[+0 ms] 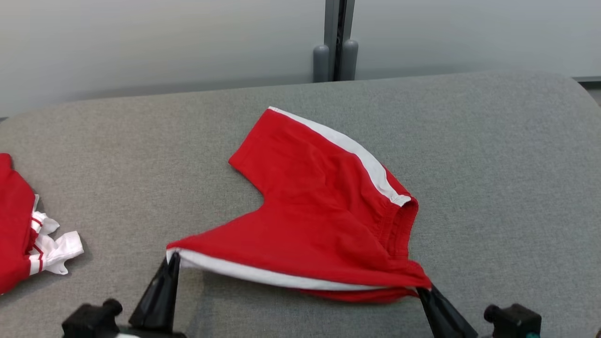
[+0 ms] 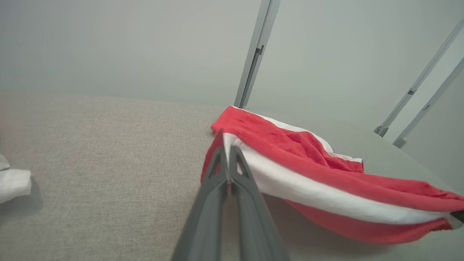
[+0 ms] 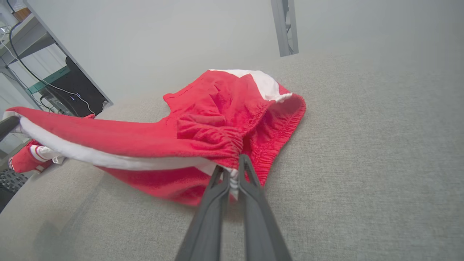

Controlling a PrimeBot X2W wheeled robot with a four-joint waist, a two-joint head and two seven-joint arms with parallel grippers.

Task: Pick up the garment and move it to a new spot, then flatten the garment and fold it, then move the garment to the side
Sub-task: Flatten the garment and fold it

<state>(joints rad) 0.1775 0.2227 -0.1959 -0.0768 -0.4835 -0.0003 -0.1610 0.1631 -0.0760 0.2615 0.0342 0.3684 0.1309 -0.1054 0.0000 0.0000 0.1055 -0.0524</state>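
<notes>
At the far left, a crumpled red cloth with white striped cuffs (image 1: 28, 234) lies on the grey woven-fabric surface (image 1: 493, 188), well apart from everything else. Next comes the left gripper (image 1: 174, 257), rising from the bottom edge of the head view. Its two dark fingers are pressed together on the hem corner of the red cotton shorts with white side stripes (image 1: 319, 211), right where the near white stripe ends. The shorts sit in the middle of the surface. Their near side is raised off the fabric and stretched in a line between the two grippers, with a shadow under it. The far leg rests flat on the surface and points toward the pale wall and its grey upright post (image 1: 335, 42). The gathered elastic waistband gapes open toward the right. At the right end of the raised edge, the right gripper (image 1: 421, 290) has its fingers pinched on the waistband corner, red cloth bunched at the tips.
</notes>
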